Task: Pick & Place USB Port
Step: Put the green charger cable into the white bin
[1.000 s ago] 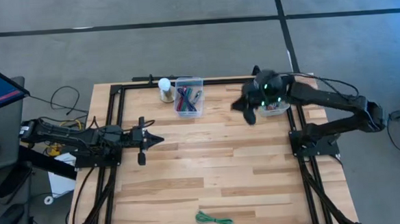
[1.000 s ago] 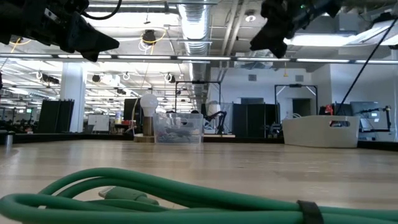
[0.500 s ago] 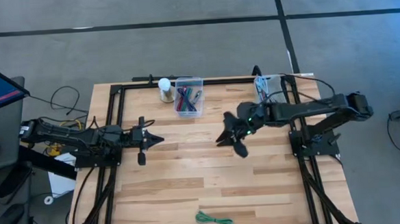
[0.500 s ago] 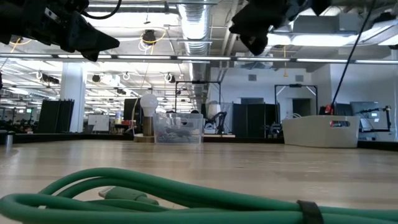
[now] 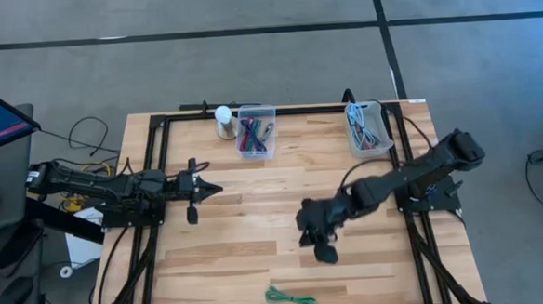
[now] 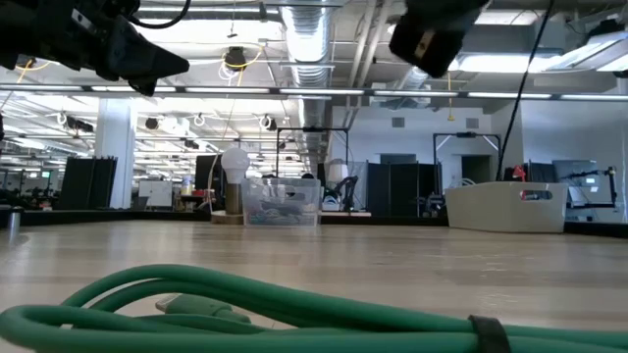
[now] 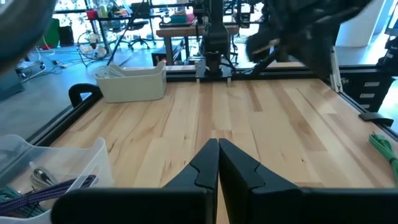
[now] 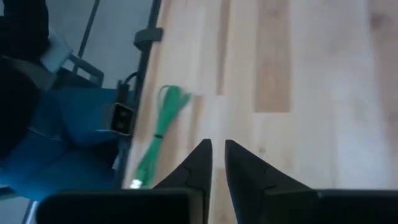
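right gripper (image 8: 216, 163) (fingers barely parted, empty) hovers above table, its wrist view catching green cable (image 8: 159, 132).

Workshop hall, grey floor.
Concrete floor (image 5: 248, 60) with dark seam lines; ceiling ducts (image 6: 309, 39) and strip lights overhead; dark frames (image 6: 392, 186) stand beyond the bench (image 5: 257, 227).
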Robot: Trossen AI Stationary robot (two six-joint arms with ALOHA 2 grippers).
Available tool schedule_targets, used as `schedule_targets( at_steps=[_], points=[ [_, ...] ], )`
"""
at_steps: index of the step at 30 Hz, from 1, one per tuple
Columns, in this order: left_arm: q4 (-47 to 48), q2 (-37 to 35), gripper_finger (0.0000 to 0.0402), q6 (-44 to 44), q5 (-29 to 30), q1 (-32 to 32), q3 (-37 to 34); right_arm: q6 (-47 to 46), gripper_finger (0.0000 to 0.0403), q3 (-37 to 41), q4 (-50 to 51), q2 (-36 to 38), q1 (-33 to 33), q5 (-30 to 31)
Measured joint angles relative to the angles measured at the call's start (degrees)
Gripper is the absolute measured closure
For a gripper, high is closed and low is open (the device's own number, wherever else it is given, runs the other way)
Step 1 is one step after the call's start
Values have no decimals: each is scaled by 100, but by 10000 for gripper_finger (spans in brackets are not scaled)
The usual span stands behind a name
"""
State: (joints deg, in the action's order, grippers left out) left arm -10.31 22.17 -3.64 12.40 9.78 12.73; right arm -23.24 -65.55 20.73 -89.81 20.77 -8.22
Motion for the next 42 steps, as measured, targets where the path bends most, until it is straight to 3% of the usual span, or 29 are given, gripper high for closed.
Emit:
schedule_targets(
  at_steps=[6, 11, 14, 22, 29, 35, 42],
  points=[
    [-8, 1, 389, 265, -7, 0, 0, -369, 398, -1059, 876, -488, 688, 680],
    [-10, 2, 389, 267, -43, 0, 0, -822, 396, -1848, 1632, -859, 1163, 1621],
    [-10, 0, 389, 267, -44, 0, 0, -1217, 399, -2103, 1834, -1110, 1387, 1889],
    [-10, 13, 389, 544, -50, 2, 0, -1931, 400, -2457, 2030, -1882, 1621, 1833],
    [-12, 13, 389, 568, -50, 1, 0, -2674, 396, -2774, 1992, -2366, 1668, 864],
    [-6, 62, 389, 701, -52, 2, 0, -3430, 363, -2852, 1914, -2753, 1685, 366],
    [-12, 313, 389, 737, -55, 0, 0, -3531, 320, -2856, 1404, -3171, 1755, 358]
  ],
)
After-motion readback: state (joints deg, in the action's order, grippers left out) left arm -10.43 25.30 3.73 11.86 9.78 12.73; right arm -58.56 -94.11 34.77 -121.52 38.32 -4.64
